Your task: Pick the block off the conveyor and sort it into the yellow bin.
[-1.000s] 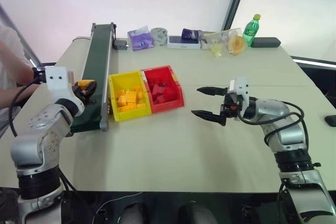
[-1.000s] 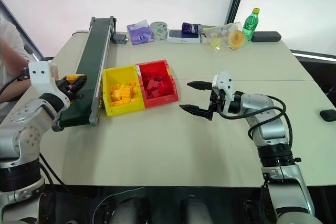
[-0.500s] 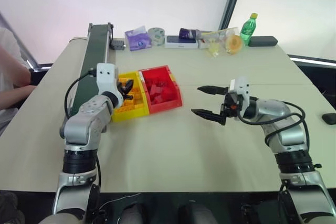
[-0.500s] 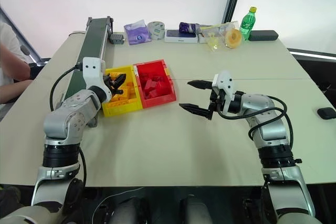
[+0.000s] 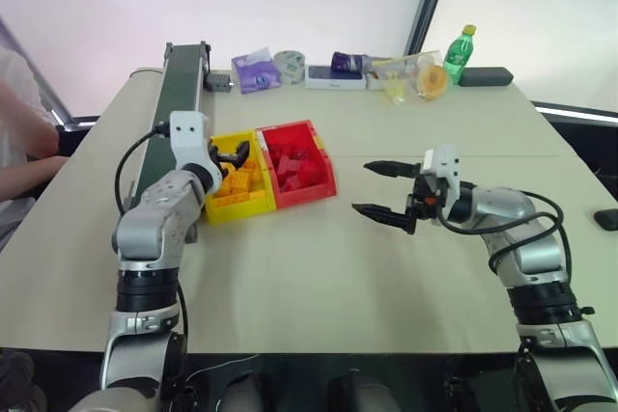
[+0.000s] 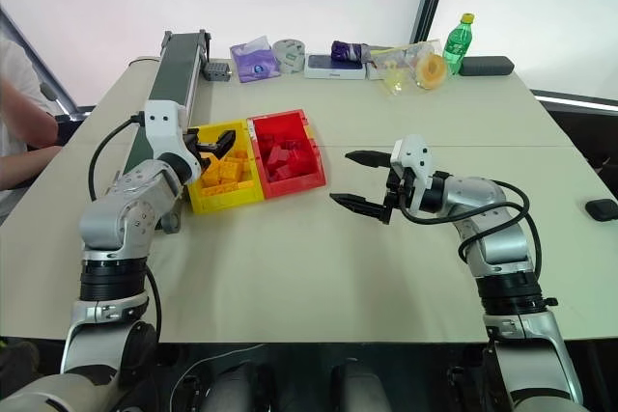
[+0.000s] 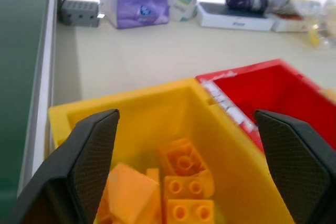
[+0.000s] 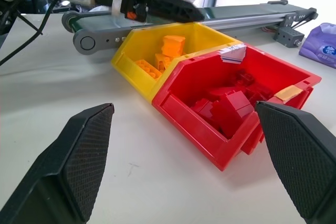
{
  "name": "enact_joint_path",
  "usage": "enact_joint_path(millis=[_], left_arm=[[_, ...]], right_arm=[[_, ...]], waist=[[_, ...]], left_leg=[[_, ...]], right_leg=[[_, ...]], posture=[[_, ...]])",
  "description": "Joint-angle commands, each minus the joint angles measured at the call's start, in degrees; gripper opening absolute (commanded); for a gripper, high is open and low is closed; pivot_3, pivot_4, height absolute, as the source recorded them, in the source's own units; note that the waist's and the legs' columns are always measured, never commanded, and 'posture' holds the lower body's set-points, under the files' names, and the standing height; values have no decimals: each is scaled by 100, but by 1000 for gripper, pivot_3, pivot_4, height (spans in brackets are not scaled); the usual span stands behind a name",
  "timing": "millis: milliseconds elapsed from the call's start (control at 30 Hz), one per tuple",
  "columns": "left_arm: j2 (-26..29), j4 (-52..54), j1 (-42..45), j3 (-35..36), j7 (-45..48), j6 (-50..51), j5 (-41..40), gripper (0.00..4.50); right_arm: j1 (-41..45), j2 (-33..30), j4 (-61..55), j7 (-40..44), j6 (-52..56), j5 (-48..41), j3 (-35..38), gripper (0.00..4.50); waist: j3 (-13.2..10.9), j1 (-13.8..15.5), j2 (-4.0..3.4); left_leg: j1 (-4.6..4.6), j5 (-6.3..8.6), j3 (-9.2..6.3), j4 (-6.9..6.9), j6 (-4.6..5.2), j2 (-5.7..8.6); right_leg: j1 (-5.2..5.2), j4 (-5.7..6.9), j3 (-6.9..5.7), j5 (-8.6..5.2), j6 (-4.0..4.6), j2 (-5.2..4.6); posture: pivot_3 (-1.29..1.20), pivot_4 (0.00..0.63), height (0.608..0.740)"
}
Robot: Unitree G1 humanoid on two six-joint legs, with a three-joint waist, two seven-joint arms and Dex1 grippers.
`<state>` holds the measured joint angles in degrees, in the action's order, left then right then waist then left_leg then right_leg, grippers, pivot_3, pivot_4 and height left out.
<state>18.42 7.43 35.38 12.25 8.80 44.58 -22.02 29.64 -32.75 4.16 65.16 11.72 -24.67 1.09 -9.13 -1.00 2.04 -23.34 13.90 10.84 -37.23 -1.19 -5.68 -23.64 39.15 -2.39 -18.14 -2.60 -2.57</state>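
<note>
Two bins touch (one yellow bin, one red).

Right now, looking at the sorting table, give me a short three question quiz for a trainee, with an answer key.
1. True or false: the left gripper is shut on a block.
2. Which bin does the left gripper hang over? A) the red bin B) the yellow bin C) neither
3. Fill in: the right gripper hangs with its jaws ____ over the bare table.

Key
1. False: in the left wrist view its fingers stand wide apart with nothing between them, and orange blocks lie in the bin below.
2. B
3. open
</note>
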Motion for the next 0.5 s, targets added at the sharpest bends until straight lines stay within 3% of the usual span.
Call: enact_joint_path(millis=[33, 200, 367, 500], left_arm=[[533, 600, -324, 271, 279, 146, -81, 4458], [1287, 961, -961, 941, 856, 177, -477, 4458], [2017, 1414, -2185, 1721, 1492, 367, -790, 4458], [2273, 1413, -2962, 2432, 1898, 67, -932, 4458]], right_arm=[[67, -106, -140, 35, -56, -103, 183, 4500], [136, -125, -15, 107, -85, -89, 156, 4500], [215, -188, 124, 249, -122, -74, 143, 4500], [202, -233, 166, 320, -123, -76, 130, 4500]], waist=[[0, -14, 0], [-1, -2, -1], [-1, 4, -1], [-1, 1, -1]], left_leg=[[1, 0, 0, 1, 0, 0], [2, 0, 0, 2, -1, -4], [1, 0, 0, 5, 0, -6], [1, 1, -2, 6, 0, -7]], right_leg=[[0, 0, 0, 0, 0, 0], [-1, 0, 0, 0, 0, 0], [-1, 0, 0, -1, 1, -10], [-2, 0, -1, -1, 3, -12]], posture=[[0, 150, 740], [0, 150, 740], [0, 150, 740], [0, 150, 740]])
